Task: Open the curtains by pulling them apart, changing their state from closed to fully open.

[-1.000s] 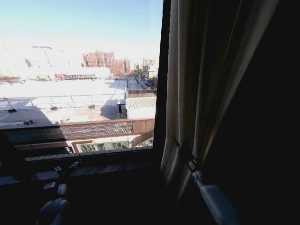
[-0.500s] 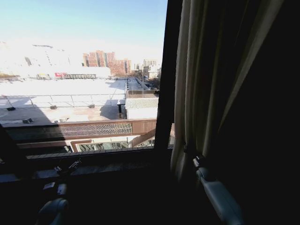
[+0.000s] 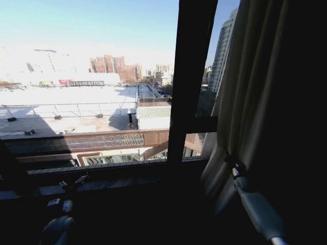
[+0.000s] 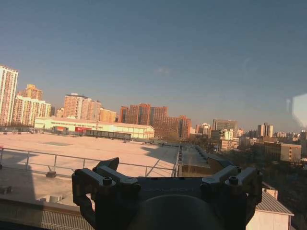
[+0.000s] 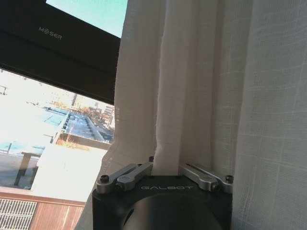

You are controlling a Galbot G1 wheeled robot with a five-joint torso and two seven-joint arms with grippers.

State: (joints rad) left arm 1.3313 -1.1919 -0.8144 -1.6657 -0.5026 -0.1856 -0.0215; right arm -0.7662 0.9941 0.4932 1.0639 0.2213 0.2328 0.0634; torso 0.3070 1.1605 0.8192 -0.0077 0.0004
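Sheer cream curtain [image 3: 240,97] hangs bunched at the right of the window, folds running vertically floor to ceiling, its long axis upright; leading edge sits just right of the dark window mullion [image 3: 189,76], with a strip of glass and a tower block showing between them. Right tool [image 3: 231,164] is clenched on the curtain low down, a gathered fold pinched between its fingers [image 5: 139,171] in the right wrist view, fabric rising straight up out of the grip. The cloth lies directly at and to the right of this tool, so the right arm is the nearer by far. Left tool [image 4: 168,179] is parked low by the window sill [image 3: 102,181], well apart from the fabric, fingers spread and empty, facing the rooftops. Judgement: most of the glass is uncovered; any remaining travel is rightward, across the folds.
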